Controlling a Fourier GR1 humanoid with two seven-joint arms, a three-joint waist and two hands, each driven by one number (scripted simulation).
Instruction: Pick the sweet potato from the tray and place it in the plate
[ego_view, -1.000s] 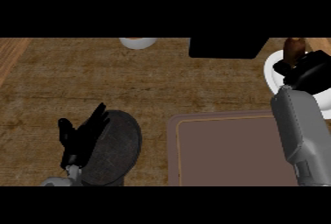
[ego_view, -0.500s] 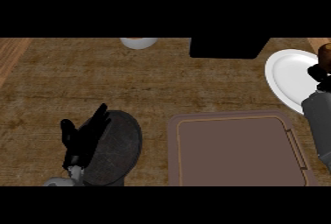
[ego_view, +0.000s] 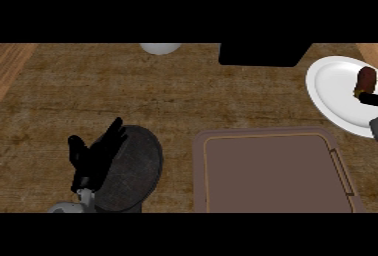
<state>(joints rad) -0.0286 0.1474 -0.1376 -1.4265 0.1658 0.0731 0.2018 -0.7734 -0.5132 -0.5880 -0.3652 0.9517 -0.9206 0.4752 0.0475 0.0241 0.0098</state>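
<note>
Nearest, at lower left, the left robot hand (ego_view: 92, 160) rests open, fingers straight and up, over a dark grey round disc (ego_view: 140, 170). Beside it on the brown wooden surface (ego_view: 96, 100) lies the flat brown rectangular tray (ego_view: 273, 175). Farther right, the reddish-brown sweet potato (ego_view: 365, 80) lies in the round white plate (ego_view: 332, 90). Just a black sliver of the right robot hand (ego_view: 368, 99) shows at the potato's near end, so I cannot tell its grip. Farthest are a small white round object (ego_view: 160, 48) and a black box (ego_view: 264, 54).

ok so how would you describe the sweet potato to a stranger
Look to the far right of the wooden counter, where a white plate runs off the view's edge above the brown tray. On the plate's right side is the sweet potato, a small reddish-brown lump, the only reddish thing there.
</note>
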